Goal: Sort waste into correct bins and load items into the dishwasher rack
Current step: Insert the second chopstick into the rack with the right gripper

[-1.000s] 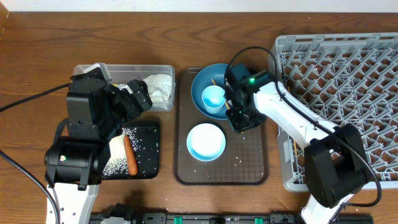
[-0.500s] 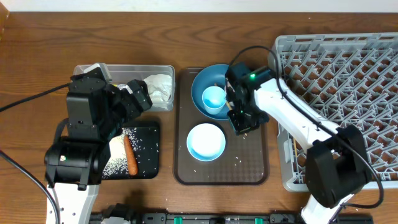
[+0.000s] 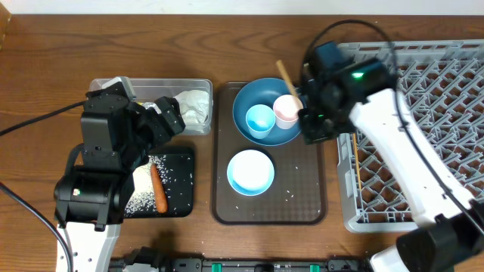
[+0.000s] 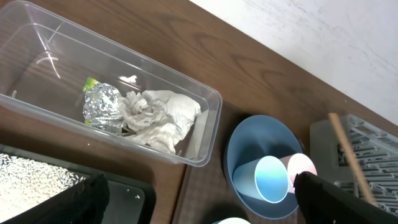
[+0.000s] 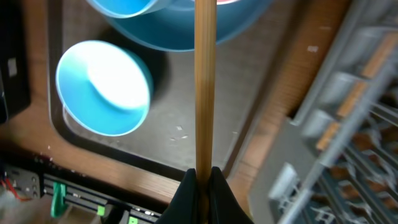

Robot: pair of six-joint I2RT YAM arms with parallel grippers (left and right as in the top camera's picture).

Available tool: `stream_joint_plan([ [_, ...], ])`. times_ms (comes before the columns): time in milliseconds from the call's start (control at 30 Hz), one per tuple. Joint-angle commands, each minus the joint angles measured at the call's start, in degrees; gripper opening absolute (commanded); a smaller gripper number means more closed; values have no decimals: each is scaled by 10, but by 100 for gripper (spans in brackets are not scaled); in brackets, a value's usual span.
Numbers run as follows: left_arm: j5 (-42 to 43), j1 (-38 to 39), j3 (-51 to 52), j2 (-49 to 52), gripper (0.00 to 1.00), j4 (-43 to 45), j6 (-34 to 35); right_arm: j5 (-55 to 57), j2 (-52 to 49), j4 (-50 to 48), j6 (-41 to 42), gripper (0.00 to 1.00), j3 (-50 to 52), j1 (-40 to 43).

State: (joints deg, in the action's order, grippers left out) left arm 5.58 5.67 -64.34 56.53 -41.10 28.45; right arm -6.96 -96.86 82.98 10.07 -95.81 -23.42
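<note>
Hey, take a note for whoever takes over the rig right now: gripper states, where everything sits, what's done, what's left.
Left gripper: open, holding nothing, by the clear tub.
Right gripper: shut on a wooden chopstick, held above the serving tray next to the rack; I cannot tell whether it holds one or both.
Done: foil wrapper and tissue in the clear tub; carrot and rice on the black tray.
Left: dark-blue dish with light-blue cup and pink cup in it, plus the bowl, all on the serving tray. No dish shows in the rack.
</note>
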Motion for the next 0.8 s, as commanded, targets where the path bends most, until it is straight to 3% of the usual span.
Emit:
stream_joint_plan([
  [0, -7, -3, -7, 0, 98, 0, -6, 40, 31, 17, 6, 1, -11, 51],
  [333, -7, -3, -7, 0, 98, 0, -6, 40, 38, 21, -50, 1, 0, 180],
  [767, -7, -3, -7, 0, 98, 0, -6, 42, 38, -73, -55, 1, 123, 199],
])
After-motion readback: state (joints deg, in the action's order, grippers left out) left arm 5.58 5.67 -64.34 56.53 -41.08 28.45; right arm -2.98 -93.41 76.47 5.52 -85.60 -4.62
